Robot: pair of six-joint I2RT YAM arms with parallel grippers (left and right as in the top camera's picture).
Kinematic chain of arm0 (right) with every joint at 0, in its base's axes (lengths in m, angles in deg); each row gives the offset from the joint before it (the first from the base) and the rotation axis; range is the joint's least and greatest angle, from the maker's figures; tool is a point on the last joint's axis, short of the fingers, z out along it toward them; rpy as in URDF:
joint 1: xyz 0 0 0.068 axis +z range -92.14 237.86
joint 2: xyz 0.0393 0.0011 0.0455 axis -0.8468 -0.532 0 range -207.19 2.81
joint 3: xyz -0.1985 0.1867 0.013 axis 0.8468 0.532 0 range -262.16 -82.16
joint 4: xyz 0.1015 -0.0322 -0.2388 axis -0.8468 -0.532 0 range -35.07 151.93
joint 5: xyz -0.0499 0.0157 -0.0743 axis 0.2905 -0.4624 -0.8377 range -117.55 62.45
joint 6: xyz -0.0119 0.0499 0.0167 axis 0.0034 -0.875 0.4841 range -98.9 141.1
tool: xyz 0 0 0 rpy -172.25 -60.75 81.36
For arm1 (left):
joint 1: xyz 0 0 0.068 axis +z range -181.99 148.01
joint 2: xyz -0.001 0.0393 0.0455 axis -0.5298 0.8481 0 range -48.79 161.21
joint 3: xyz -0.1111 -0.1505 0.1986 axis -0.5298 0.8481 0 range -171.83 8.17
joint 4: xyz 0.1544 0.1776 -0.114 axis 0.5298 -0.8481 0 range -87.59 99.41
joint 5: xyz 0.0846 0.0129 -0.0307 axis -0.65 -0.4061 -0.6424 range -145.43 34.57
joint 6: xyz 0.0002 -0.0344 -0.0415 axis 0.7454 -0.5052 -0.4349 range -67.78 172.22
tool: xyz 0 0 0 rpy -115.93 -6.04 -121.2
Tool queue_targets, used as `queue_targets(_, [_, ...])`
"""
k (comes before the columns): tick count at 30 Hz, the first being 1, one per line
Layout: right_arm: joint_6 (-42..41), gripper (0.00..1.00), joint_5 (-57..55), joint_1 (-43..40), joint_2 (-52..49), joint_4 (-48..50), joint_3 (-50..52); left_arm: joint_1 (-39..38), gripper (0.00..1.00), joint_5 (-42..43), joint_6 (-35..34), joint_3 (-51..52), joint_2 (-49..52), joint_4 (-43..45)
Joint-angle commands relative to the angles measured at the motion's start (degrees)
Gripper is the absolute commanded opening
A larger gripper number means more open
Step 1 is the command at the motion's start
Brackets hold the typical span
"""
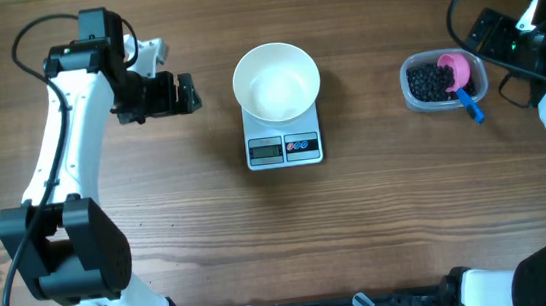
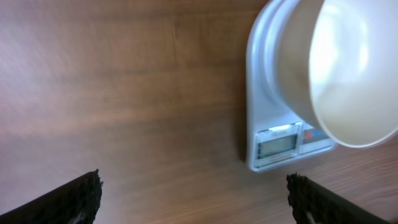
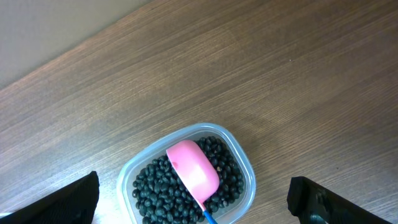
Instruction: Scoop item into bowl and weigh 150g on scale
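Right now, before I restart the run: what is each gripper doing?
Left gripper: open, holding nothing.
Right gripper: open, holding nothing.

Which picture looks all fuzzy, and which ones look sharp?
Left wrist view: fuzzy, the bowl, scale and table all have smeary, soft edges. Right wrist view: sharp, single beans and the pink scoop show clearly. Overhead view: crisp all over.
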Motion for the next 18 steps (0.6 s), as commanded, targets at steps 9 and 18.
queue_targets(9, [-0.70, 1.00, 0.52, -0.17, 0.98, 0.09, -0.13, -2.51, 1.00, -2.95, 18.25, -6.99, -6.25, -2.08])
queue_targets(18, [-0.70, 1.00, 0.52, -0.17, 0.98, 0.09, -0.13, -11.39, 1.00, -4.55, 39.91, -8.20, -7.32, -10.73])
